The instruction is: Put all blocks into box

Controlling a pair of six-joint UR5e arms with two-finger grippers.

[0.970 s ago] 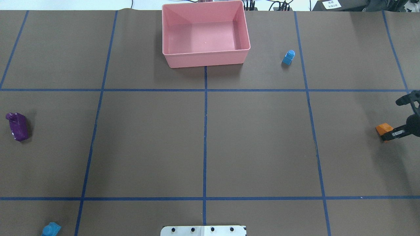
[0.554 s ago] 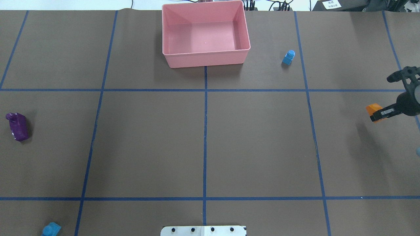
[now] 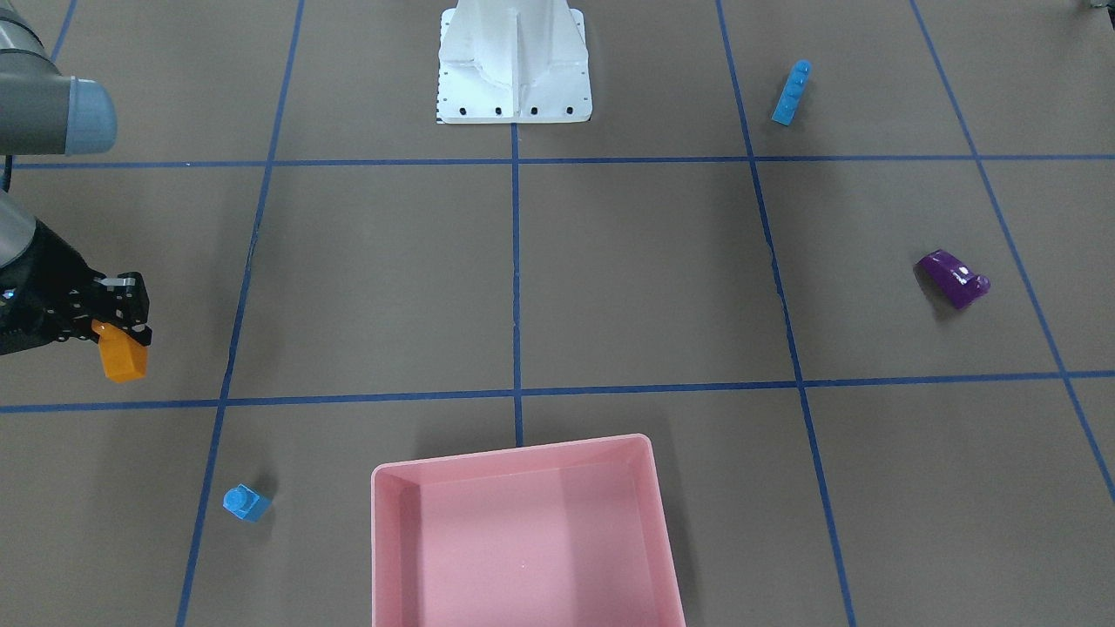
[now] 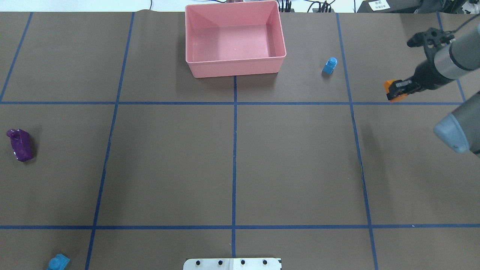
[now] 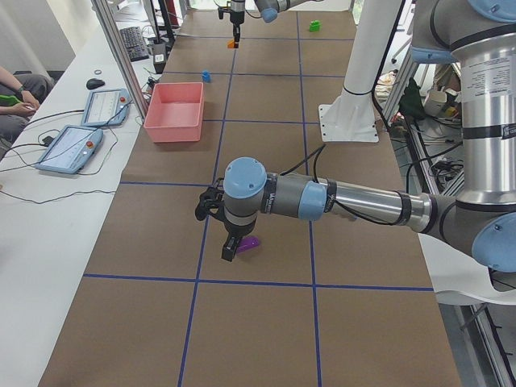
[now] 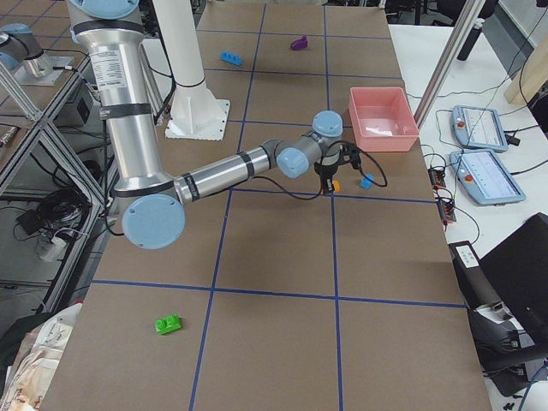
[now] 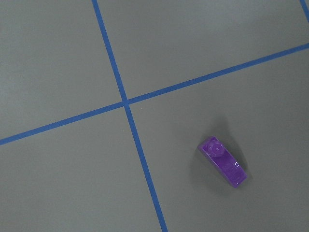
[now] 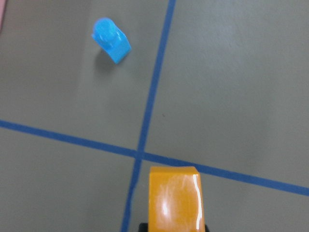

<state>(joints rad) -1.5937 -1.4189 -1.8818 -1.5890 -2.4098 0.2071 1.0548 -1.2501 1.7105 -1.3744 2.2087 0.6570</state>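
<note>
Overhead exterior view: the right claw (image 4: pixel 397 90) has moved up the table toward the pink box (image 4: pixel 235 67), pinching the orange block (image 4: pixel 389 87), now right of the small blue block (image 4: pixel 329 65). Its arm reaches in from the right. The left claw (image 5: pixel 230 244) hangs by the purple block (image 5: pixel 251 243); I cannot tell if it is open.

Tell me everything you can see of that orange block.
The orange block is a small, glossy plastic brick, its visible faces smooth with light glints. The right gripper pinches its upper end, so it hangs below it, apparently clear of the brown table, on the robot's right, outside the pink box.
</note>
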